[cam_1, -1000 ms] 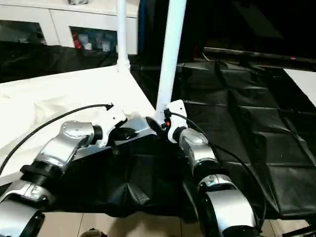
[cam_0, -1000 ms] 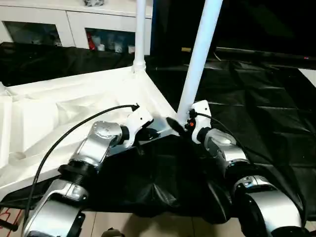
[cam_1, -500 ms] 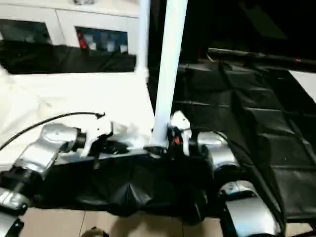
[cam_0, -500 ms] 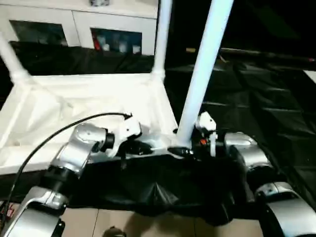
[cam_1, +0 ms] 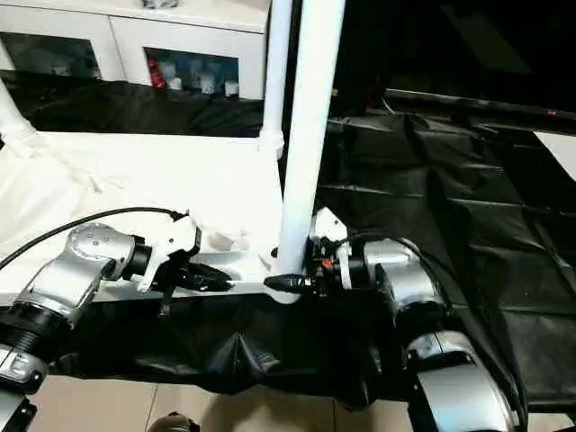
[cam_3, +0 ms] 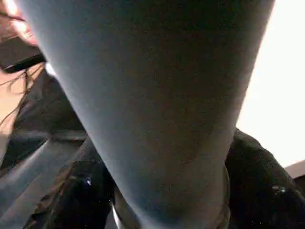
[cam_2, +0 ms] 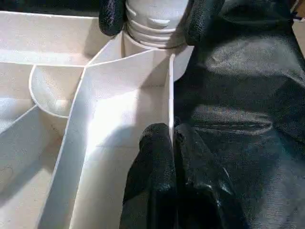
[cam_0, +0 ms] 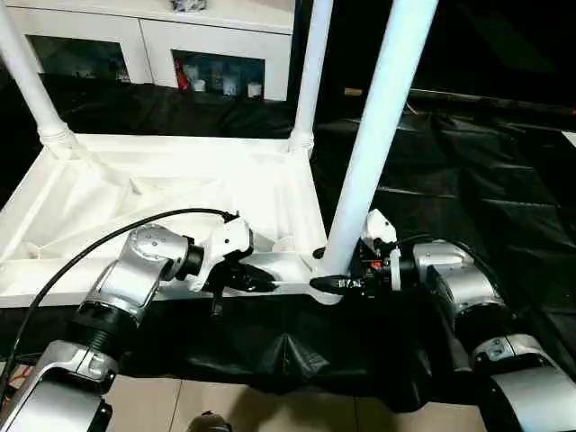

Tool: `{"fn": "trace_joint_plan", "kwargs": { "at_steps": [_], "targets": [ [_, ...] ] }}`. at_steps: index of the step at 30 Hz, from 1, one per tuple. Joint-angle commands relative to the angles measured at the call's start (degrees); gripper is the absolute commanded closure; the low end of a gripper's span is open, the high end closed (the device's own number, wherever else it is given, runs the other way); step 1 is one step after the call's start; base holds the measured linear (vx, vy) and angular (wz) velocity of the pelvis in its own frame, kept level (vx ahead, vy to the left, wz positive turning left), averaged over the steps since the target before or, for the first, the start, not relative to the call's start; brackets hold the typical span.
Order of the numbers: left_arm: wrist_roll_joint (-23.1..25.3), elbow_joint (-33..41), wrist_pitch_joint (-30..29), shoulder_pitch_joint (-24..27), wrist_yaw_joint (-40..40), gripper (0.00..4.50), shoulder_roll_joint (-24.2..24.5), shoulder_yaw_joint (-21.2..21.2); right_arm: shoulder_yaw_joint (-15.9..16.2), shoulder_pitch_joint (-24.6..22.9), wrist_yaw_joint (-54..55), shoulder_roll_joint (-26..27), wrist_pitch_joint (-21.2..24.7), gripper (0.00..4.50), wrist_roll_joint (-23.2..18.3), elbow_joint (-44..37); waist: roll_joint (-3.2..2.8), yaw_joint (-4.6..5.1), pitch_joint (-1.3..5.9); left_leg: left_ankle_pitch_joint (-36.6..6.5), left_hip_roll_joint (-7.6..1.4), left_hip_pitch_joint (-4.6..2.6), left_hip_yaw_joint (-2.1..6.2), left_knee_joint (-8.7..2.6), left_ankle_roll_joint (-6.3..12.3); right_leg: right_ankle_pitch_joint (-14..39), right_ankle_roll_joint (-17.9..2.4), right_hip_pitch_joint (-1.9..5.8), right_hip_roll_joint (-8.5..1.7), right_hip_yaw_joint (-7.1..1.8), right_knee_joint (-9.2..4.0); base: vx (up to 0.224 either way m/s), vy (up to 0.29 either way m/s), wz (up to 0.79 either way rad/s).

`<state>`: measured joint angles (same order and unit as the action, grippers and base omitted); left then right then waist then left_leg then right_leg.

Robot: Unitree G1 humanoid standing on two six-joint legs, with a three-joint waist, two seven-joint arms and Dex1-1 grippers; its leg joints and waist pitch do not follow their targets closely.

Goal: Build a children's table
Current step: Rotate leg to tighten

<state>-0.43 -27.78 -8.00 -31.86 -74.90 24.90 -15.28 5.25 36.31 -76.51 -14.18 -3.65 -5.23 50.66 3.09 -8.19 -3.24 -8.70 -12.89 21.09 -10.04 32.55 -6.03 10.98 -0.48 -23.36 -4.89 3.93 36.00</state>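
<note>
The all-white plastic children's table top [cam_0: 171, 193] lies upside down on a black plastic floor sheet [cam_0: 477, 180], ribbed underside facing up, its long axis running across the scene in front of the white cabinet with glass doors [cam_0: 144, 40]. Three white tapered tubular legs stand upright from corner sockets: the nearest leg [cam_0: 373, 135] at the corner closest to the robot, a second leg [cam_0: 310, 76] at the corner toward the cabinet, a third leg [cam_0: 31, 85] at the far corner on the robot's left.

The left gripper [cam_2: 172, 138] has its two black fingers pressed together on the thin rim wall [cam_0: 288, 263] of the table top, just beside the nearest leg's socket. The right gripper [cam_0: 328, 284] sits at the base of the nearest leg, its black fingers [cam_3: 78, 200] on either side of the tube, clamped around it.

The left wrist view shows the curved ribs [cam_2: 50, 90] under the top and the ridged socket collar [cam_2: 155, 21]; the right wrist view shows the leg's smooth shaft close up
</note>
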Motion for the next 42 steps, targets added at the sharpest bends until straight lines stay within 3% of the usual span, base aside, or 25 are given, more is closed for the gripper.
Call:
{"fn": "trace_joint_plan", "kwargs": {
  "at_steps": [1,5,7,9,10,14,15,16,19,22,32,36,39,41,42],
  "targets": [
    [0.1,0.2,0.4,-2.5,6.5,4.5,-3.2,1.1,0.7,0.4,3.6,3.1,1.3,1.76,-0.2,0.8,-0.38,0.47,3.75,-14.8,-0.64,-0.91,-0.47,-3.51,1.15,11.9,-12.7,2.64,-2.9,-2.41,-4.41,0.0,0.0,0.0],
    [2.1,-2.1,-0.9,-4.6,13.9,4.5,-6.6,1.6,-2.8,2.8,25.3,7.7,1.4,1.81,1.6,7.4,-0.31,1.05,3.66,-16.4,-0.41,-0.98,-0.1,-3.79,-1.03,18.9,-9.9,2.53,-3.23,-2.41,-5.06,0.0,0.0,0.0],
    [3.1,-2.8,-1.8,-5.5,17.0,4.5,-8.2,1.5,-3.9,3.5,31.7,9.4,1.5,1.82,1.7,9.4,-0.48,1.45,3.7,-16.7,-0.41,-1.01,-0.02,-3.83,-1.55,19.1,-9.8,2.42,-3.27,-2.44,-5.03,0.0,0.0,0.0],
    [3.5,-3.4,-3.2,-6.4,20.1,4.5,-9.9,1.6,-4.9,4.2,36.7,11.3,2.6,1.82,1.2,10.5,-0.41,2.06,3.78,-16.1,-0.29,-0.81,-0.08,-3.75,-1.4,17.4,-9.7,2.5,-3.06,-2.44,-5.0,0.0,0.0,0.0],
    [3.6,-3.5,-3.7,-6.7,21.0,4.5,-10.5,1.6,-5.3,4.4,38.1,12.0,2.7,1.82,1.0,10.7,-0.69,2.0,3.87,-15.7,-0.29,-0.89,-0.1,-3.66,-1.13,16.1,-10.0,2.5,-3.02,-2.45,-4.9,0.0,0.0,0.0],
    [3.5,-4.0,-4.4,-7.4,23.8,4.5,-12.9,1.9,-5.4,5.0,42.1,14.1,1.2,1.82,2.1,11.4,-0.57,2.1,4.02,-13.8,-0.25,-0.61,-0.24,-3.53,-0.37,11.3,-10.9,2.7,-2.79,-2.4,-4.5,0.0,0.0,0.0],
    [3.3,-3.9,-4.2,-7.5,24.0,4.5,-13.8,1.9,-4.9,5.3,43.0,15.0,-0.2,1.12,2.9,11.8,-0.65,2.05,4.07,-13.6,-0.22,-0.63,-0.24,-3.49,-0.07,10.2,-11.2,2.78,-2.74,-2.37,-4.39,0.0,0.0,0.0],
    [3.3,-3.8,-4.1,-7.4,23.9,4.5,-14.2,1.7,-4.9,5.5,43.1,15.4,-0.8,1.12,2.9,12.0,-0.7,2.12,4.08,-13.6,-0.25,-0.61,-0.28,-3.48,0.02,9.8,-11.4,2.76,-2.78,-2.34,-4.41,0.0,0.0,0.0],
    [3.2,-3.1,-3.8,-7.0,23.4,4.5,-14.4,1.4,-6.2,6.4,40.9,15.8,-1.0,0.99,1.2,12.3,-0.83,2.17,3.97,-14.8,-0.24,-0.63,-0.27,-3.55,0.29,10.5,-11.5,2.8,-2.77,-2.38,-4.54,0.0,0.0,0.0],
    [2.8,-2.3,-3.6,-6.2,21.1,4.5,-12.8,0.9,-4.6,6.4,37.9,14.3,-1.4,0.61,2.3,11.6,-0.79,2.17,4.0,-14.7,-0.24,-0.57,-0.26,-3.53,0.48,10.6,-11.4,2.9,-2.8,-2.4,-4.56,0.0,0.0,0.0],
    [-0.1,2.3,-1.4,-2.9,8.4,4.5,-6.7,-0.5,-1.1,2.5,13.5,6.6,-3.3,0.61,0.3,4.6,-0.74,1.91,4.14,-11.8,-0.58,-0.39,-0.5,-3.11,3.36,3.9,-14.2,3.32,-2.61,-2.2,-3.79,0.0,0.0,0.0],
    [-0.5,3.2,0.3,-1.7,3.8,4.5,-4.3,-1.3,1.2,0.5,2.7,2.8,-2.8,0.61,-0.2,1.2,-0.66,1.36,3.9,-14.1,-0.67,-0.68,-0.56,-3.29,2.82,8.1,-13.9,3.0,-2.69,-2.22,-4.21,0.0,0.0,0.0],
    [-1.1,4.0,0.0,-1.3,1.9,4.5,-3.2,-1.1,2.2,0.0,-1.1,1.3,-1.9,0.61,-0.1,0.1,-0.51,1.04,3.82,-14.7,-0.7,-0.64,-0.49,-3.35,2.56,10.3,-13.2,3.02,-2.8,-2.26,-4.36,0.0,0.0,0.0],
    [-1.5,4.4,-0.3,-1.2,0.8,4.5,-2.6,-0.9,2.6,-0.3,-2.9,0.8,-1.2,0.84,0.0,-0.5,-0.52,0.98,3.83,-14.7,-0.67,-0.64,-0.46,-3.38,2.39,10.8,-13.0,2.92,-2.8,-2.28,-4.37,0.0,0.0,0.0],
    [-1.6,4.6,-0.3,-1.1,0.3,4.5,-2.3,-0.9,2.7,-0.3,-3.3,0.7,-1.0,0.84,-0.1,-0.6,-0.27,0.94,3.81,-14.7,-0.7,-0.66,-0.48,-3.4,2.31,11.5,-12.9,2.88,-2.83,-2.28,-4.42,0.0,0.0,0.0]
  ]
}}
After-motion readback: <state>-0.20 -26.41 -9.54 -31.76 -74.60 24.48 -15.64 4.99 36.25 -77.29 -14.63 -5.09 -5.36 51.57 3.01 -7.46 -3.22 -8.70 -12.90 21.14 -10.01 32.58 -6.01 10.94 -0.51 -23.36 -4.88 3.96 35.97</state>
